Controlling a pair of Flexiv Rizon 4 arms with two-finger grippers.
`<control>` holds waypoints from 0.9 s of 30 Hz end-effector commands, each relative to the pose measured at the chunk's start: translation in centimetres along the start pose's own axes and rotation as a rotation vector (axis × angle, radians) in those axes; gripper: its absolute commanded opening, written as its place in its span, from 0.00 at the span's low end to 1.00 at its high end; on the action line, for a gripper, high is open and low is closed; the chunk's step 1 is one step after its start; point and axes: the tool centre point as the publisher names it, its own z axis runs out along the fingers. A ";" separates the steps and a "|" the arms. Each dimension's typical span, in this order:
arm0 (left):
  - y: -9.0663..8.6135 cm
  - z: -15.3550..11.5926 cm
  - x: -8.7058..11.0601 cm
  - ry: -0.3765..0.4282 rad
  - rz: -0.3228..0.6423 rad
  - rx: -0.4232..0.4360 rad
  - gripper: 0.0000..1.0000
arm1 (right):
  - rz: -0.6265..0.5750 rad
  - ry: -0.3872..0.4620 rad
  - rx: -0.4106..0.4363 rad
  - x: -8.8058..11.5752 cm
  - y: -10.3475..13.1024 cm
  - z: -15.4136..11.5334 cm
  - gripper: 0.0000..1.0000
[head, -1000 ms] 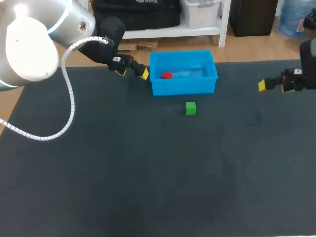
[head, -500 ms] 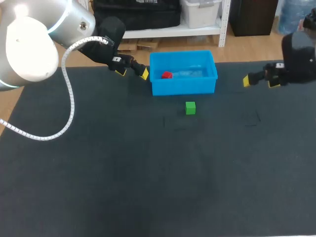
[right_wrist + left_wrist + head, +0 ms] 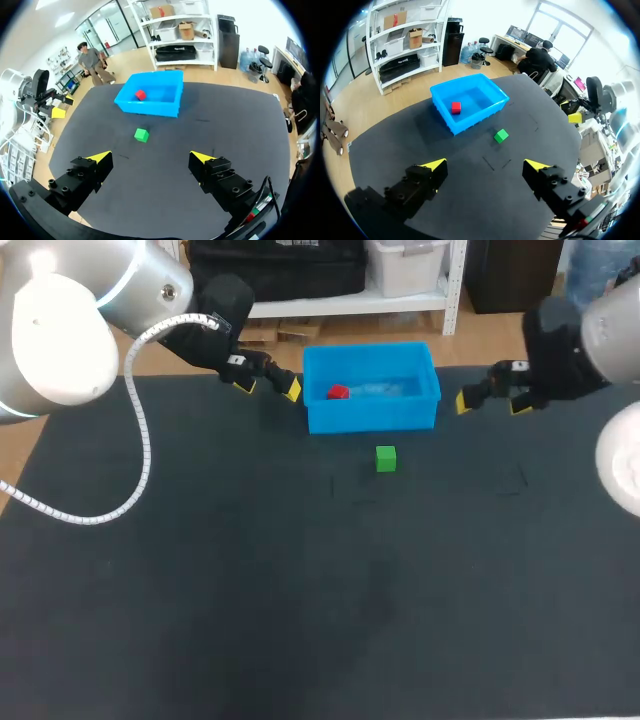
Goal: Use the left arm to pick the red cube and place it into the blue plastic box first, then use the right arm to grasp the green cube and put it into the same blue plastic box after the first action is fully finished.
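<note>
the green cube (image 3: 386, 458) sits unpicked on the surface just near of the blue plastic box (image 3: 372, 416), the red cube (image 3: 338, 392) already lies inside it, and my left gripper (image 3: 267, 387) and right gripper (image 3: 491, 403) flank the box, fingers apart and empty.

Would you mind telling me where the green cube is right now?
In the head view, the green cube lies on the dark table, just in front of the blue plastic box and apart from it.
</note>
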 end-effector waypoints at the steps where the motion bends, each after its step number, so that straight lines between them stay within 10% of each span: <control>1: -0.1 0.0 0.0 0.002 -0.001 -0.003 1.00 | 0.005 0.019 0.069 -1.0 1.1 1.1 1.00; 27: -0.1 0.0 0.0 0.002 -0.001 -0.003 1.00 | 0.008 0.140 0.153 -2.7 4.9 5.3 1.00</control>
